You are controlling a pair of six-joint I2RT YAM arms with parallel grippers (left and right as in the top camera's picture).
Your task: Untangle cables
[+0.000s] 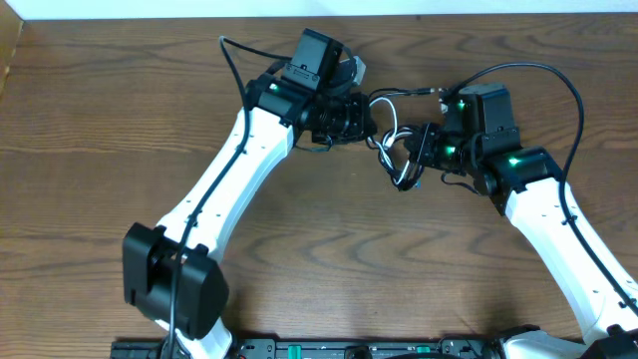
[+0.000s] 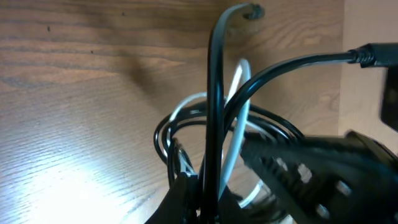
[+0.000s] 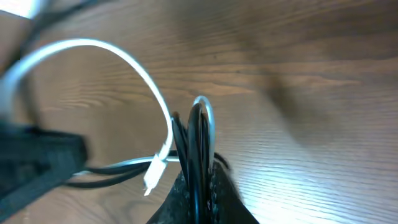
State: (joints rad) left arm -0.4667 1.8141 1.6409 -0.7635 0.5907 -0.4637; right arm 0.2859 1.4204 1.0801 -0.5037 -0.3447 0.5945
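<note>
**Ana:** While both arms lean in toward each other, where do the cables (image 1: 397,150) sit?

**Ben:** Toward twelve o'clock held above the tabletop (image 1: 100,150), bunched in a small tangle between the two hands.

**Ana:** How does the left hand (image 1: 361,120) stand?

**Ben:** It reaches the tangle from nine o'clock and is clamped on the black cables (image 2: 214,93). In its wrist view, dark strands rise straight up from between its fingers (image 2: 183,186).

**Ana:** And the right hand (image 1: 414,152)?

**Ben:** It is at three o'clock of the tangle, also closed. Its wrist view shows a tight bunch of black strands pinched in its jaws and standing upright.

**Ana:** Where does the white cable (image 3: 124,53) run?

**Ben:** It arcs in a wide loop toward ten o'clock of the right hand, then drops beside the black bunch. Its plug (image 3: 151,182) hangs just at nine o'clock of that grip. Whether either hand pinches the white strand too, he cannot tell.
</note>
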